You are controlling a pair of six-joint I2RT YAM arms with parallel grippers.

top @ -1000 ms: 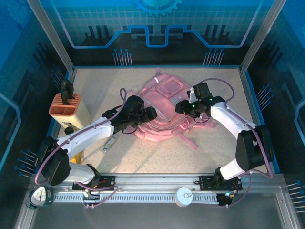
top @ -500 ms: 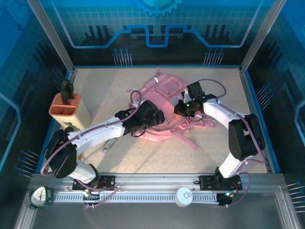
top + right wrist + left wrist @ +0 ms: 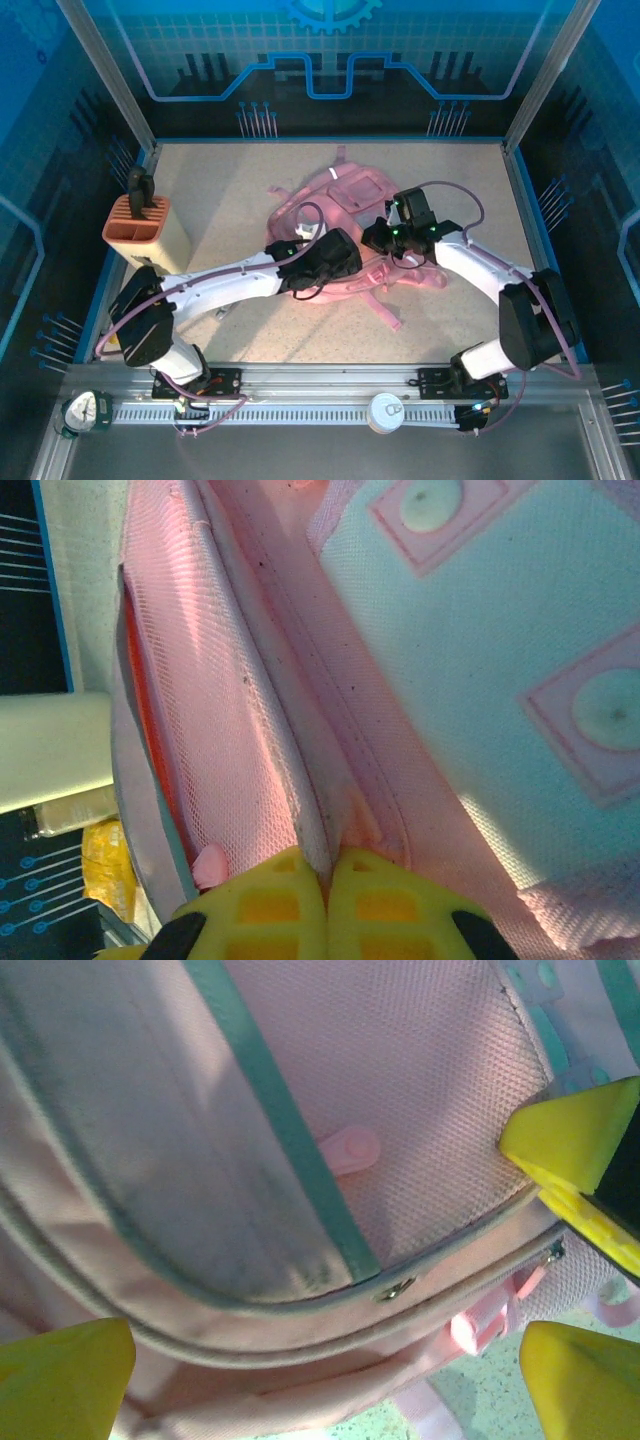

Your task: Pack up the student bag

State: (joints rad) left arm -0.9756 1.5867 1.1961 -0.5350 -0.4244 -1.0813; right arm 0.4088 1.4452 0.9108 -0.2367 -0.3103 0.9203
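The backpack (image 3: 350,190) lay flat on the bench (image 3: 220,180), near its centre and between the two arms. One pink strap (image 3: 388,312) trailed toward the near edge.

Left pincer (image 3: 345,258): positioned over the near-left part of the backpack. In the left wrist view, its yellow fingertips (image 3: 62,1375) stood wide apart, one at each lower corner of the picture. The pincer was fully open and held nothing. Pink woven fabric lay beneath it, crossed by a curved zip line with a metal zip pull (image 3: 398,1288). A small pink tab (image 3: 350,1150) lay above that line.

Right pincer (image 3: 383,237): positioned at the middle of the backpack. In the right wrist view, its yellow fingers (image 3: 262,910) were pressed together. A raised seam of pink fabric ran into the line where they met, so the pincer was closed on that seam of the backpack. A mesh panel (image 3: 200,680) lay to the left of the seam. To the right lay a pale panel printed with squares and round dots.

A salmon-orange pen holder (image 3: 135,228) stood at the left edge of the bench, well apart from the backpack, with a dark object (image 3: 138,188) upright in it. A round can (image 3: 385,410) sat on the metal rail in front of the arm bases.
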